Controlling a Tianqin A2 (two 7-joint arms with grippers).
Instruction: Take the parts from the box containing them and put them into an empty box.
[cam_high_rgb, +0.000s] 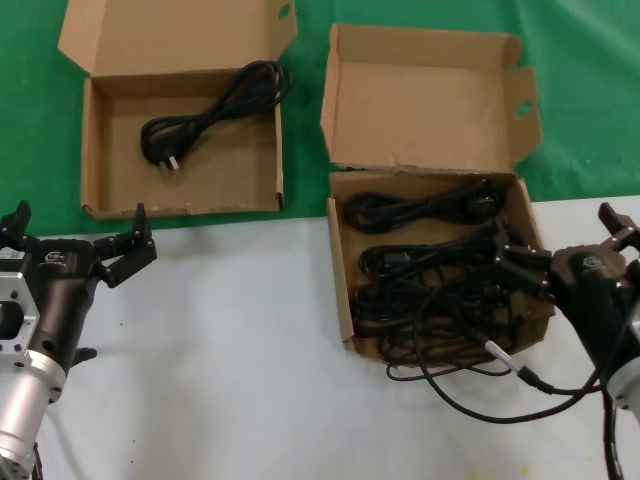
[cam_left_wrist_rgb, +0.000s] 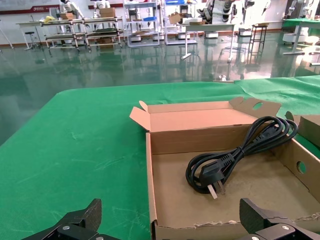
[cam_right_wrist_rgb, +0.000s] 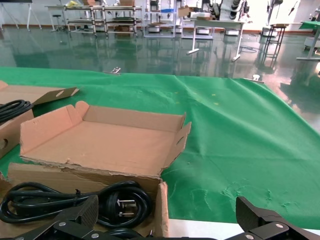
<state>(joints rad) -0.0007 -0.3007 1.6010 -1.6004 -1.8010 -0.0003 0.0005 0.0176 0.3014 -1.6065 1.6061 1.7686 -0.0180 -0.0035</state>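
Right pincer (cam_high_rgb: 510, 262), released, is hanging at the winged box's (cam_high_rgb: 340, 290) right wall; we are recommending one coiled cord (cam_high_rgb: 420, 208), clear of the tangle. Left pincer (cam_high_rgb: 125, 252) is idling, released.

Setting: large indoor robotics lab or workshop hall. Evidence: glossy dark green poured floor (cam_left_wrist_rgb: 100, 60) reflecting overhead light; metal shelving racks loaded with boxes (cam_left_wrist_rgb: 82, 30) along the far wall; white-framed workbenches (cam_right_wrist_rgb: 215, 22) and a dark stool (cam_left_wrist_rgb: 257, 37) standing well apart across the open floor; a further green-covered desk (cam_left_wrist_rgb: 300, 22) at the hall's edge; nearest desk draped in wrinkled green cloth (cam_right_wrist_rgb: 240, 130) with a white surface strip (cam_high_rgb: 220, 340) at the front; brown corrugated cardboard mailer boxes (cam_high_rgb: 180, 150) set out on it
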